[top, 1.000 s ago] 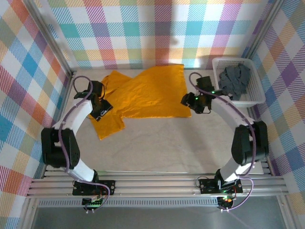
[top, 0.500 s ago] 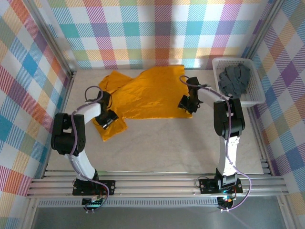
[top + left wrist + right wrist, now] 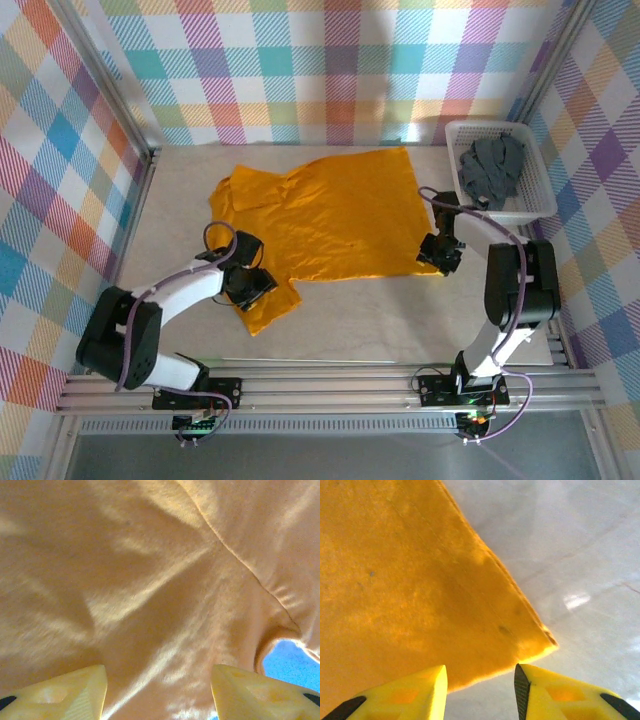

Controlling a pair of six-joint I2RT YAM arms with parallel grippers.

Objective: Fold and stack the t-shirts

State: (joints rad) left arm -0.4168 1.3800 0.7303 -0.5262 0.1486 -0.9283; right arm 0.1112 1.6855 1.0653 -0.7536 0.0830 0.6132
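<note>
orange t-shirt [image 3: 395, 580] corner just ahead of right claw [image 3: 479, 682]

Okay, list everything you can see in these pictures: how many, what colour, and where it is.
Orange t-shirt: one, orange-yellow, spread across the middle of the table.
Grey t-shirt: one, dark grey, bunched inside the basket.
Basket: one, white mesh, far right corner of the table.
Table: one, pale beige, under everything.
Walls: three, pastel plaid, at the left, back and right.
Rails: silver metal, along the near edge.
Left arm: one, white and black, near left.
Right arm: one, white and black, near right.
Left claw: one, yellow fingers, at the orange t-shirt's near-left sleeve.
Right claw: one, yellow fingers, open at the orange t-shirt's near-right corner.
</note>
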